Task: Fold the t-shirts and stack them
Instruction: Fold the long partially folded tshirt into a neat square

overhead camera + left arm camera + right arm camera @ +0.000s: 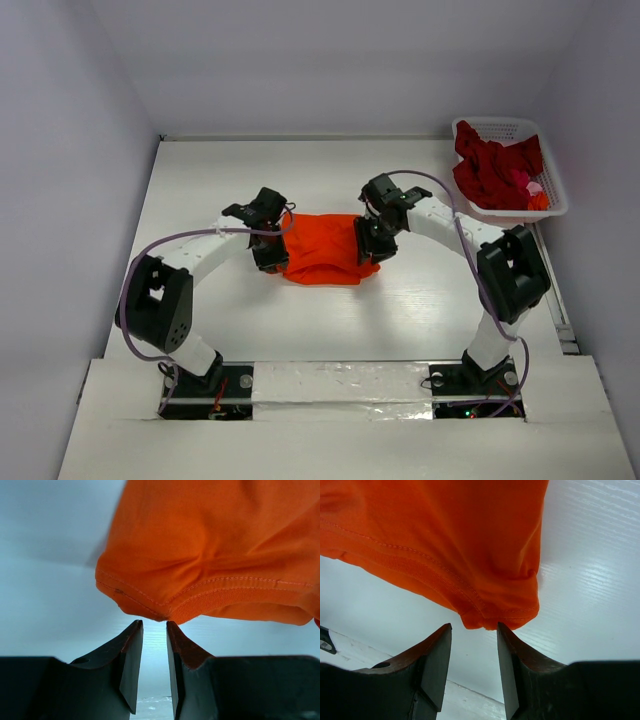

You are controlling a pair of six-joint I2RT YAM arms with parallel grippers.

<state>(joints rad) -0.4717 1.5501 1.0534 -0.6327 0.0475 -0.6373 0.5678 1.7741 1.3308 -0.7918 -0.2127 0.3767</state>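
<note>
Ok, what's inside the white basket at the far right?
The basket holds heaped dark red t-shirts, with pink and orange cloth scraps at the near side. Anything beneath them is covered.

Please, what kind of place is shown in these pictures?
Probably a robotics laboratory cell, not a home: a white table enclosed by plain white walls, left arm and right arm bolted at its near edge, a white basket of dark red shirts.

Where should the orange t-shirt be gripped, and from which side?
Grip the orange t-shirt at its two end corners, on the stitched hem. The left gripper should come from the shirt's left end, the right gripper from its right end, both from above. Each corner sticks out toward open jaws; the middle lies flat.
</note>
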